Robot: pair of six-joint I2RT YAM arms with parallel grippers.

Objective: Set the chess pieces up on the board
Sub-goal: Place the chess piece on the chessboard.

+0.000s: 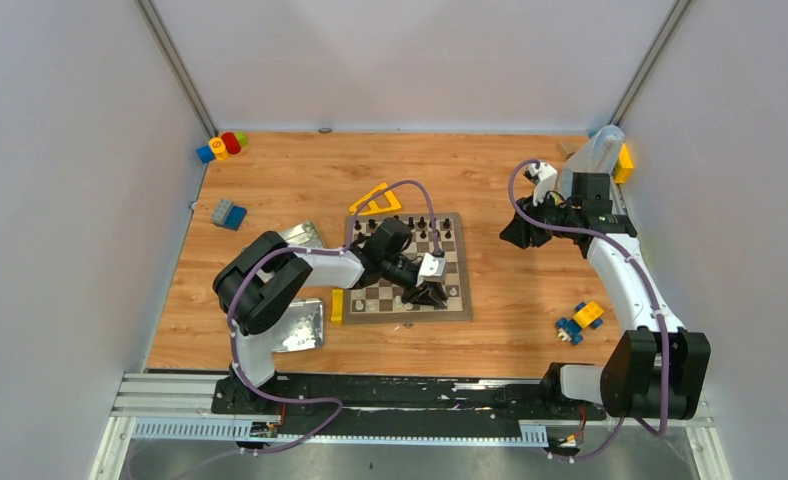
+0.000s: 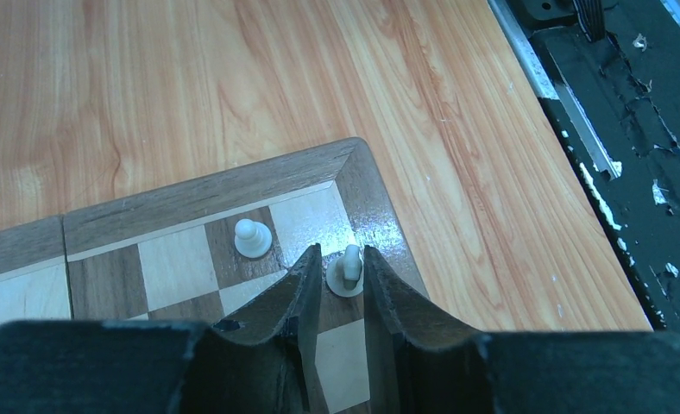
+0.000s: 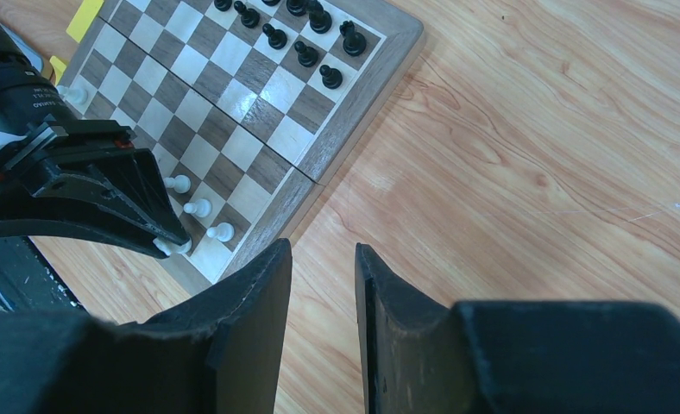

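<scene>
The wooden board (image 1: pixel 465 282) lies mid-table. Black chess pieces (image 1: pixel 411 226) line its far rows, also seen from the right wrist as black pieces (image 3: pixel 306 53). My left gripper (image 1: pixel 428 296) hangs low over the board's near right corner. In its wrist view the left gripper (image 2: pixel 341 252) stands open, its fingers close on either side of a white piece (image 2: pixel 349 267) that stands on a dark square next to the empty corner square. A white pawn (image 2: pixel 252 237) stands one square diagonally up and to the left. My right gripper (image 3: pixel 322 246) is open and empty over bare wood right of the board (image 3: pixel 380 73).
Two metal tins (image 1: pixel 300 326) (image 1: pixel 298 235) sit left of the board, with a yellow block (image 1: pixel 337 305) between. A yellow triangle (image 1: pixel 375 200) lies behind the board. Toy blocks (image 1: pixel 228 213) (image 1: pixel 222 145) are at far left, a blue-yellow toy (image 1: pixel 580 320) at right.
</scene>
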